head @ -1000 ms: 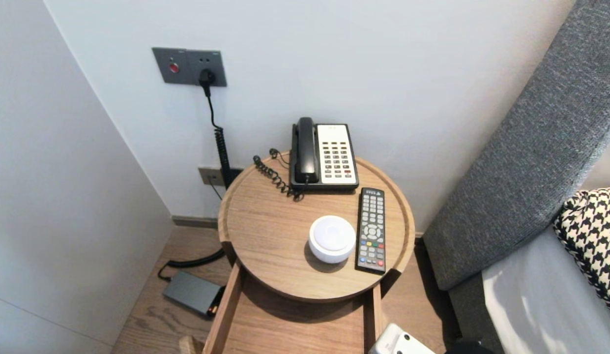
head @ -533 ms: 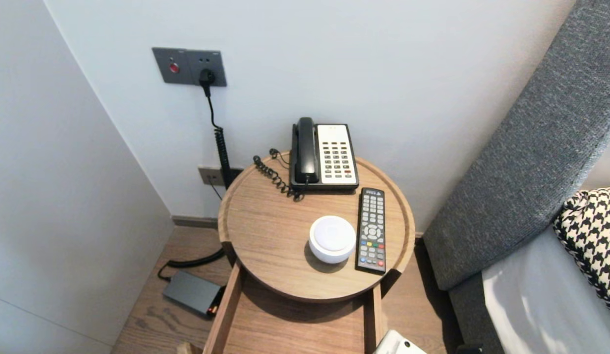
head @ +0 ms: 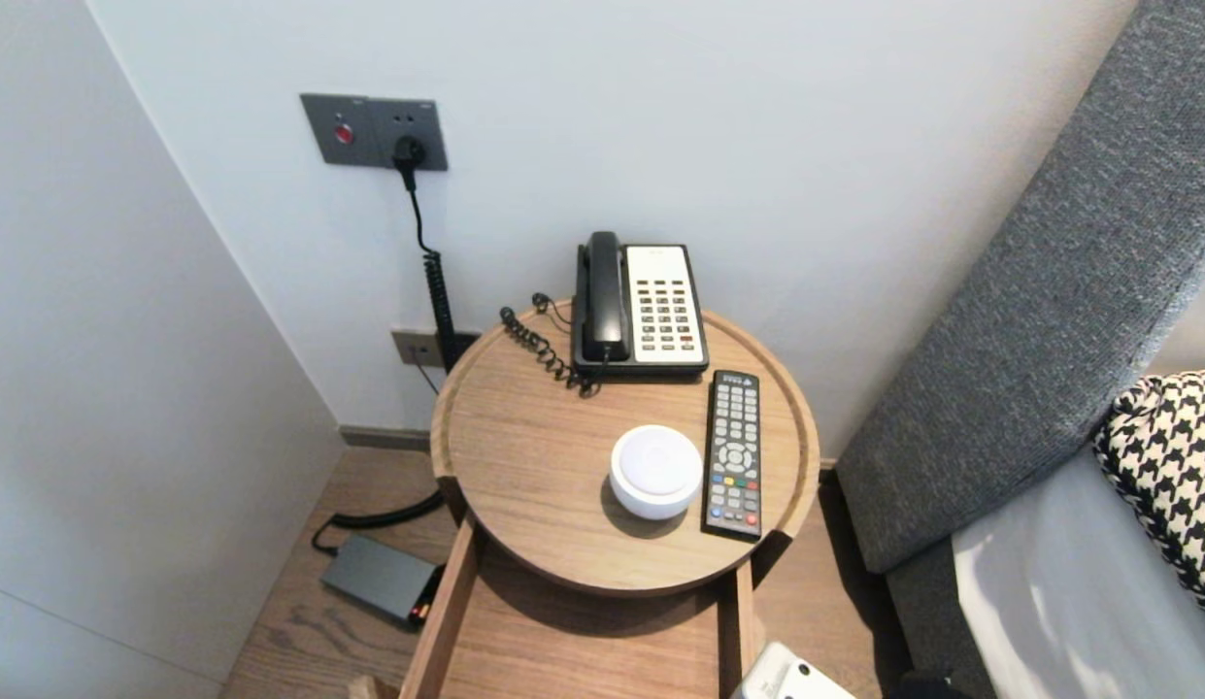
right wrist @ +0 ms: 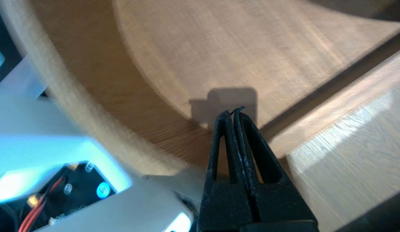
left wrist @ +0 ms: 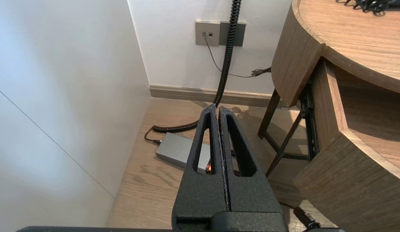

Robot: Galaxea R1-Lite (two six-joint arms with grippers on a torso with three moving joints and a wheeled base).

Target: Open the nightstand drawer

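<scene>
An open wooden drawer juts out under a round wooden bedside table. My right gripper is shut and holds nothing; it hangs over the drawer's bare floor, close to the drawer's side wall. In the head view only the right arm's white housing shows at the bottom edge. My left gripper is shut and empty, parked low beside the table and pointing nearly level. On the table are a black-and-white desk phone, a black remote and a white round device.
A grey power brick lies on the wood floor left of the table, with a coiled black cable running up to a wall socket. A white wall stands close on the left. A grey headboard and a houndstooth pillow are on the right.
The right arm's white housing at the bottom edge dipped a little and came back up. Nothing on the table has moved.
</scene>
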